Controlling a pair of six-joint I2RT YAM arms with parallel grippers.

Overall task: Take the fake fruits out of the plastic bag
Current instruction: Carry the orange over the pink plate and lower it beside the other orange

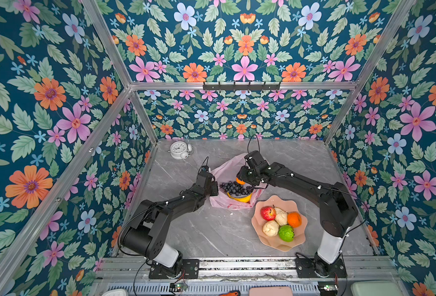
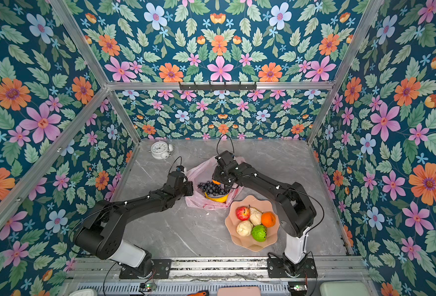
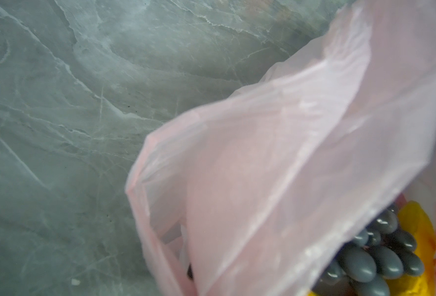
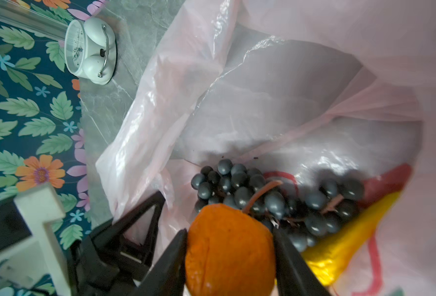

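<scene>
One orange (image 4: 229, 256), clamped in right gripper (image 4: 229, 232) over grape bunch (image 4: 240, 189) inside plastic bag (image 4: 263, 89); left gripper (image 1: 215, 188) pinches left rim, holding mouth open.

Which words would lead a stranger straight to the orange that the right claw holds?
On the grey table, find the pink plastic bag beyond the pink bowl. In its open mouth the right claw grips an orange, next to the dark grapes. The other orange lies loose in the bowl; this one sits between two black fingers.

Bright, even light casts soft shadows, glare streaks the plastic bag (image 4: 332, 160), left wrist view blurred.
</scene>
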